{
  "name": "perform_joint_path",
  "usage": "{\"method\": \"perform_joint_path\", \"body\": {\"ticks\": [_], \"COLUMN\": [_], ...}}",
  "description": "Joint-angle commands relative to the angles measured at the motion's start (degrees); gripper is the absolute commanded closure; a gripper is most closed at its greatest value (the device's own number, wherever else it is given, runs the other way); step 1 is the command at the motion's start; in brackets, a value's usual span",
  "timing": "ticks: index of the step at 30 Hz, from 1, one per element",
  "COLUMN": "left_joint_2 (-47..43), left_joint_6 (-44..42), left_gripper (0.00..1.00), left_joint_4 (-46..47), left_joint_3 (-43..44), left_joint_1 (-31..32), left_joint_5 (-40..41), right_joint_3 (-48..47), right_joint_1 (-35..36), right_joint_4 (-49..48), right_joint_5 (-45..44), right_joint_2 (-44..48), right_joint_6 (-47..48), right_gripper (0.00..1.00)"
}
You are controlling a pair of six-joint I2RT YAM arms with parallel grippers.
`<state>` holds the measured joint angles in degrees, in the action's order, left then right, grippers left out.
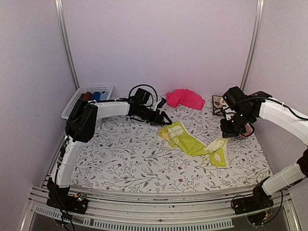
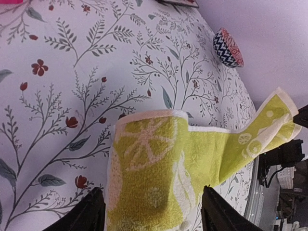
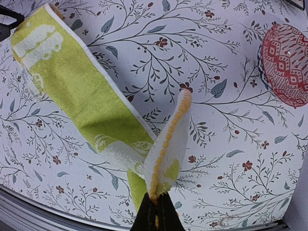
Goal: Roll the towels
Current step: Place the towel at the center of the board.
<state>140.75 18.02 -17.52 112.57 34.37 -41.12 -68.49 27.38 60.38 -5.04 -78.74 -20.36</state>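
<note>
The lime-yellow towel (image 1: 192, 142) lies long across the middle of the counter (image 1: 125, 154), running from about 10 o'clock to 4 o'clock. The right fingers (image 3: 166, 219) are clenched on its 4 o'clock corner and hold that corner up from the counter. The left fingers (image 2: 91, 211) are released and stand on both sides of the other end. I judge the step is straightening this towel before rolling. Next, the left fingers should close on their end and start turning it over. The pink towel (image 1: 185, 98) lies crumpled at 12 o'clock.
</note>
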Motion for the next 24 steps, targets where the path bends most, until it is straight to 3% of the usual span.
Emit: {"method": "perform_joint_path", "body": {"ticks": [1, 5, 8, 11, 14, 17, 20, 24], "left_joint_2": [2.4, 2.9, 2.7, 2.8, 3.1, 3.4, 3.9, 4.1], "left_joint_6": [0.3, 0.2, -0.1, -0.2, -0.1, -0.2, -0.1, 0.1], "left_gripper": [0.37, 0.40, 0.35, 0.40, 0.54, 0.58, 0.68, 1.00], "left_joint_4": [1.3, 1.7, 1.7, 1.7, 1.6, 1.7, 1.6, 1.6], "left_joint_3": [2.5, 3.2, 3.0, 2.7, 2.6, 2.5, 2.8, 3.1], "left_joint_1": [1.2, 1.2, 1.3, 1.4, 1.7, 1.9, 1.8, 1.8], "left_joint_5": [-0.8, -2.2, -2.9, -3.2, -3.6, -3.5, -3.7, -3.4], "right_joint_3": [0.4, 0.3, 0.1, -0.1, -0.2, -0.2, -0.2, -0.3], "right_joint_1": [0.2, 0.2, 0.2, 0.2, 0.2, 0.2, 0.2, 0.2], "right_joint_4": [-2.1, -2.5, -2.9, -3.5, -3.7, -4.0, -4.4, -5.1], "right_joint_5": [-0.1, -0.5, -0.5, -0.4, -0.5, -0.6, -0.7, -0.9], "right_joint_2": [-0.8, -1.2, -1.5, -1.6, -1.6, -1.6, -1.7, -2.0], "right_joint_6": [-1.1, -1.1, -1.0, -0.9, -1.0, -0.9, -0.8, -0.7], "right_gripper": [0.98, 0.98, 0.98, 0.98, 0.98, 0.98, 0.98, 0.98]}}
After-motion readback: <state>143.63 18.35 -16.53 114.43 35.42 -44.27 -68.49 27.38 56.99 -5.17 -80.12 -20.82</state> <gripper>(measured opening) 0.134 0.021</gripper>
